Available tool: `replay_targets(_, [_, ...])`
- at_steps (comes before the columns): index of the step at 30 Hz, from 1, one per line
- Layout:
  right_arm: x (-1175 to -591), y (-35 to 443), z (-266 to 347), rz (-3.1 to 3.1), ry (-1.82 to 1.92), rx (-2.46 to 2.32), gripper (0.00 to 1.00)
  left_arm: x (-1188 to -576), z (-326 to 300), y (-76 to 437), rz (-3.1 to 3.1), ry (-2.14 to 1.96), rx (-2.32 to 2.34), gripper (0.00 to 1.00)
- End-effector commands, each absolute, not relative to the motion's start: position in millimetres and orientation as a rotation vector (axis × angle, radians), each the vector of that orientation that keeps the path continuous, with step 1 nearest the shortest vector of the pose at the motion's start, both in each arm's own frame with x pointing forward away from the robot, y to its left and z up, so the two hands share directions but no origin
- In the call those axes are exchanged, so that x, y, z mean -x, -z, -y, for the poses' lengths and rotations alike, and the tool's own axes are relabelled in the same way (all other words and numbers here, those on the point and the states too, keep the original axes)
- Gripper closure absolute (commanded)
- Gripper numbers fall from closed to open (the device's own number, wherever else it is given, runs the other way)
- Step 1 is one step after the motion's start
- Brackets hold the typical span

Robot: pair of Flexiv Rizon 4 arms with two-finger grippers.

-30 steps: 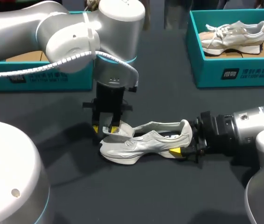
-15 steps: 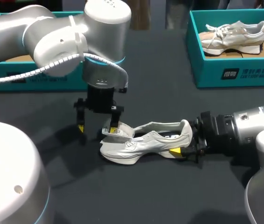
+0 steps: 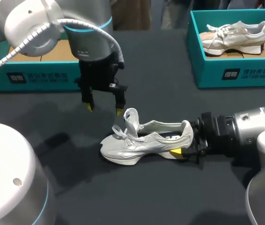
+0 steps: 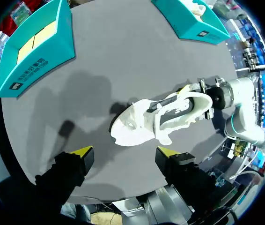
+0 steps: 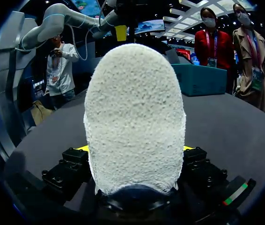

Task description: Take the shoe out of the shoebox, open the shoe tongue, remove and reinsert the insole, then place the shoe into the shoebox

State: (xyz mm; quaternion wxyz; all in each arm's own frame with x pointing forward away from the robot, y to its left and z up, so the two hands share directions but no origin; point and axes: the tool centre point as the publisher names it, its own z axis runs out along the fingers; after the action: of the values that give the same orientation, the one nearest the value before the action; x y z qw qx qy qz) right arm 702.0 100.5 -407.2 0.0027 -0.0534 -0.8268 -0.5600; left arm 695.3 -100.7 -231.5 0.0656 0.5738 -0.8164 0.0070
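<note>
The left gripper (image 3: pixel 104 108) hangs open and empty, left of centre, just above the toe of the white shoe (image 3: pixel 144 143). The right gripper (image 3: pixel 185 144) clamps the shoe's heel at centre right. The shoe rests on the dark grey table (image 3: pixel 160 192). A teal shoebox (image 3: pixel 29 78) sits upper left, and a second shoebox (image 3: pixel 235 72) upper right holds another shoe (image 3: pixel 235 33).

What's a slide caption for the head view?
Right gripper holds the shoe by its heel; open left gripper hovers above the toe.

Light comes evenly from above onto the dark worktop (image 3: pixel 160 75). Soft, wide shadows lie beside the shoe (image 3: pixel 142 145), one thrown by the left arm (image 3: pixel 39 23). Its white covers show mild glare.
</note>
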Motion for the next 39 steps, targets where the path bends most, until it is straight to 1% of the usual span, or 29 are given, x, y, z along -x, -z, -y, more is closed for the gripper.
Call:
replay_targets(1, [-702, 407, -101, 2.596, 1.751, 0.168, 1.0, -688, 95, 212, 2.52, -0.16, -1.576, 0.27])
replay_targets(4, [-702, 407, -101, 2.596, 1.751, 0.168, 1.0, -686, 100, 198, 2.576, -0.192, -1.392, 0.51])
replay_targets(7, [-702, 407, -101, 2.596, 1.751, 0.168, 1.0, -683, 105, 183, 2.636, -0.209, -1.213, 0.6])
replay_targets(8, [-702, 407, -101, 2.596, 1.751, 0.168, 1.0, -681, 107, 180, 2.651, -0.219, -1.163, 0.77])
replay_targets(9, [-702, 407, -101, 2.596, 1.751, 0.168, 1.0, -680, 109, 177, 2.673, -0.228, -1.117, 0.99])
replay_targets(15, [-702, 407, -101, 2.596, 1.751, 0.168, 1.0, -672, 121, 162, 2.903, -0.251, -0.696, 1.0])
replay_targets(28, [-702, 407, -101, 2.596, 1.751, 0.168, 1.0, -672, 123, 159, 2.915, -0.251, -0.669, 1.0])
replay_targets(32, [-702, 407, -101, 2.596, 1.751, 0.168, 1.0, -677, 131, 168, 2.953, -0.316, -0.436, 1.0])
replay_targets(39, [-702, 407, -101, 2.596, 1.751, 0.168, 1.0, -674, 155, 189, 2.998, -0.306, -0.217, 1.0])
